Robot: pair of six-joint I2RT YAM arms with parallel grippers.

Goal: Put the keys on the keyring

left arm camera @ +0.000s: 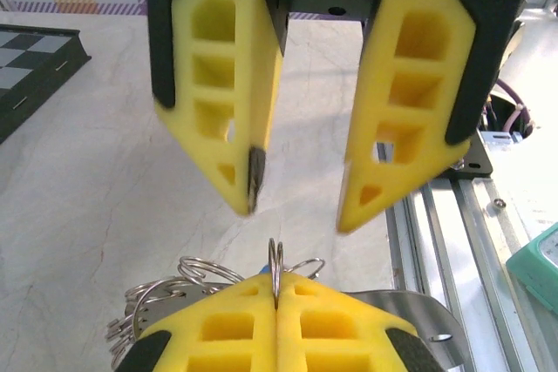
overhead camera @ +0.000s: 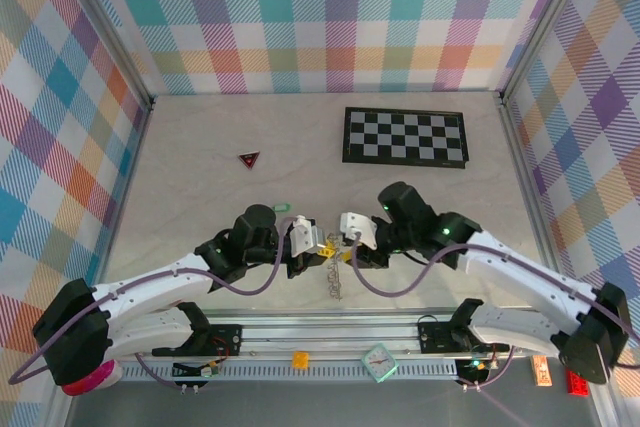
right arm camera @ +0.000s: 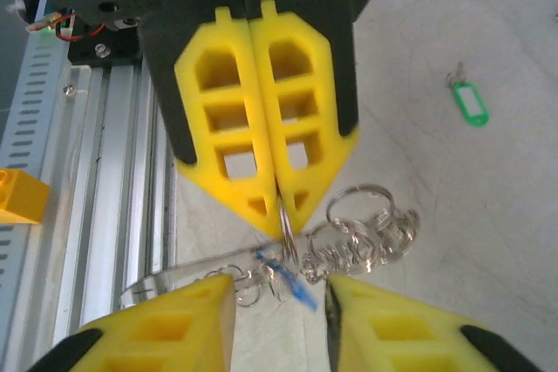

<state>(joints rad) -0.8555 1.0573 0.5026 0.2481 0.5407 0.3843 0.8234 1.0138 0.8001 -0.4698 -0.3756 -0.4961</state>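
My left gripper (overhead camera: 320, 250) is shut on a small double-wire ring (left arm camera: 276, 269) of the keyring; the ring stands upright out of its yellow fingertips. In the right wrist view the keyring's clear band (right arm camera: 179, 273) lies along the table beside its silvery chain rings (right arm camera: 370, 234). The blue key (right arm camera: 295, 283) hangs just under the pinched ring. My right gripper (right arm camera: 279, 292) faces the left gripper tip to tip. It is open, straddling the blue key without touching it. The mint-green key (right arm camera: 472, 104) lies apart on the table (overhead camera: 281, 208).
A dark red triangle (overhead camera: 249, 158) lies at the back left and a checkerboard (overhead camera: 404, 137) at the back right. The aluminium rail (overhead camera: 330, 332) runs along the near edge just in front of both grippers, with a teal clock (overhead camera: 380, 362) and a small orange piece (overhead camera: 299, 358) on it.
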